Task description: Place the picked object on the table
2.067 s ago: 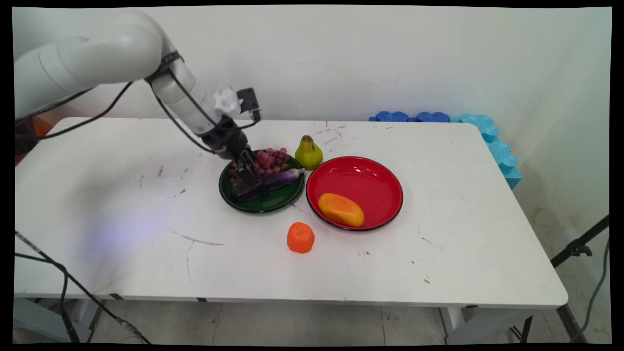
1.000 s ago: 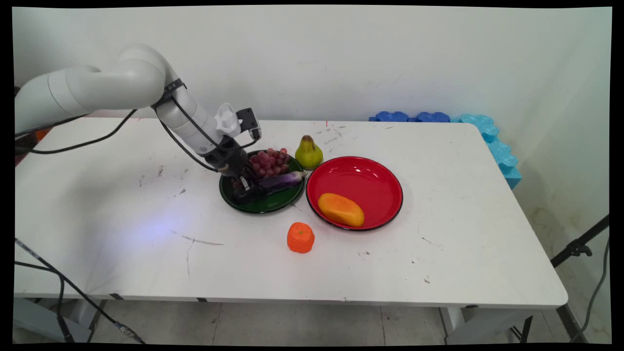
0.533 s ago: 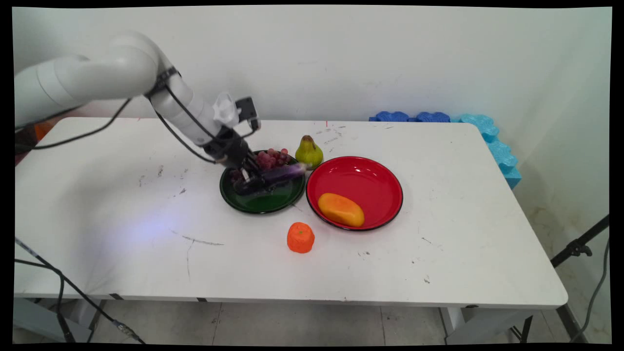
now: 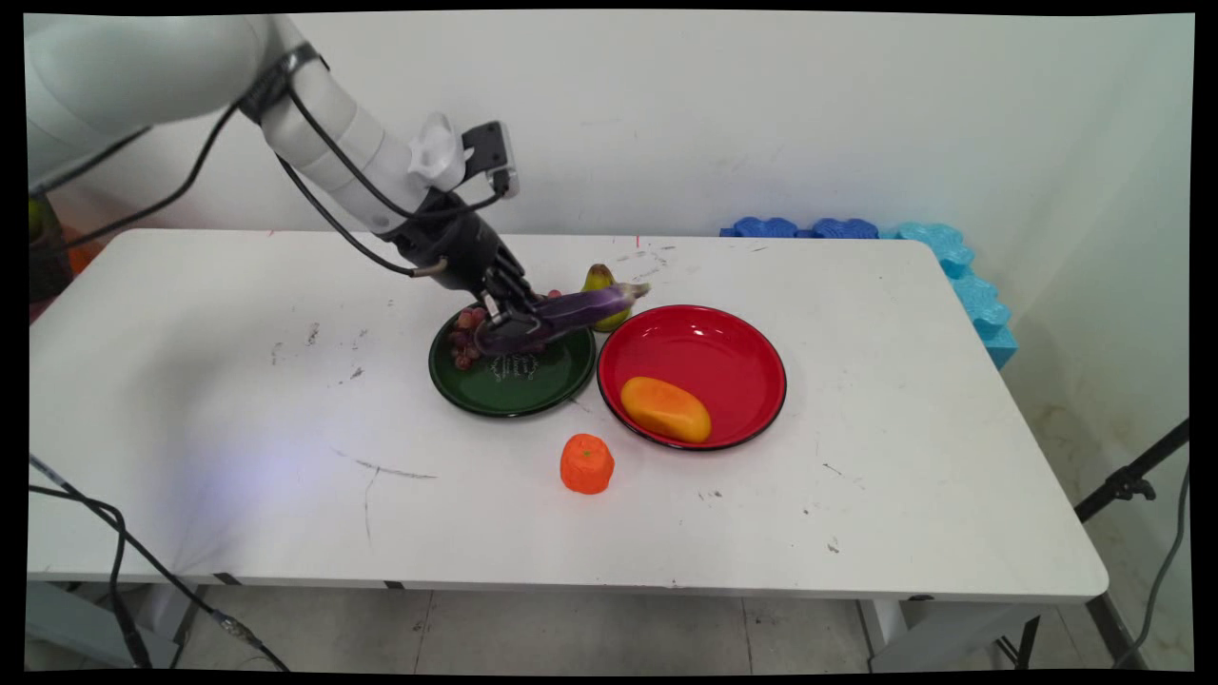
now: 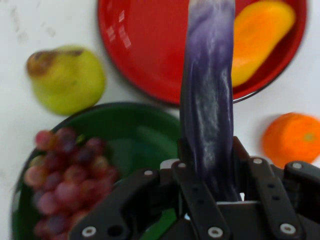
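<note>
At the left of the white worktop (image 4: pixel 238 400), bare but for scuffs, the white arm reached in from the upper left, its black two-finger gripper (image 4: pixel 504 328) tilted down and to the right above the round dark green plate (image 4: pixel 514 390). The jaws were pinching one end of a long, glossy purple eggplant (image 4: pixel 566 312), which hung clear of the plate and slanted upward to the right, its pale tip over the gap beside the plate's far edge. In the hand view the eggplant (image 5: pixel 207 115) ran straight out between the black linkages, held only at its near end, with most of its length unsupported. A bunch of reddish-purple grapes (image 4: pixel 464 333) lay on the green plate's far left side, just beside the gripper. Behind the eggplant's tip stood a yellow-green pear (image 4: pixel 599 281), partly hidden by it and resting on the worktop just beyond the two plates. Further right sat the round red plate with a dark rim (image 4: pixel 723 342), touching or nearly touching the green one, and on its near side lay a smooth orange-yellow mango (image 4: pixel 665 409). In front of the plates, on the bare worktop, stood a small orange tangerine (image 4: pixel 587 463). The risk, as I judge it, lay in the grip: held so near one end, the smooth eggplant could pivot or slide out of the jaws under its own weight, and its free tip was close enough to the pear to knock it over on any sideways swing.
</note>
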Tool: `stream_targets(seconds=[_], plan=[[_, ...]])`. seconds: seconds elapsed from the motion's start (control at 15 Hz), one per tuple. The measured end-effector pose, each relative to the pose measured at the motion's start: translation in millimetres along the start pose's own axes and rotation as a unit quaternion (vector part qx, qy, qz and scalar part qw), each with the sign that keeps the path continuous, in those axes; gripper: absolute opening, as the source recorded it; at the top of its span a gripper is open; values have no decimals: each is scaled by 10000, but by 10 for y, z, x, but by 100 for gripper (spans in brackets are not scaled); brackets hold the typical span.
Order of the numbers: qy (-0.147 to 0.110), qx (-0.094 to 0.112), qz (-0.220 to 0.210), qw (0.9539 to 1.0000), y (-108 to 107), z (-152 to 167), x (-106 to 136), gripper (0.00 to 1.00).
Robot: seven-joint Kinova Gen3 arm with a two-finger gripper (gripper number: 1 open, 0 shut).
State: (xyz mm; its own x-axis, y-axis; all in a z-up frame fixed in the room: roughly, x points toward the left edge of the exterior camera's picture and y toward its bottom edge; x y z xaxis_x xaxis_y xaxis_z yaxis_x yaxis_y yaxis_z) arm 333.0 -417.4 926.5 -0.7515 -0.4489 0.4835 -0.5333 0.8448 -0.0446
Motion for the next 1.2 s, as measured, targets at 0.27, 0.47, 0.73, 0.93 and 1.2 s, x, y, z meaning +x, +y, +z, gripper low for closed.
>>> stream_targets(seconds=[0.27, 0.47, 0.73, 0.93, 1.2], plan=[[46, -276, 90, 9996, 378, -114, 143, 0], [-64, -486, 171, 9987, 699, -35, 125, 0], [-326, -714, 280, 9965, 1074, 235, -36, 0], [-457, -808, 442, 9947, 1264, 478, -162, 0], [-515, -852, 671, 9928, 1400, 787, -256, 0]])
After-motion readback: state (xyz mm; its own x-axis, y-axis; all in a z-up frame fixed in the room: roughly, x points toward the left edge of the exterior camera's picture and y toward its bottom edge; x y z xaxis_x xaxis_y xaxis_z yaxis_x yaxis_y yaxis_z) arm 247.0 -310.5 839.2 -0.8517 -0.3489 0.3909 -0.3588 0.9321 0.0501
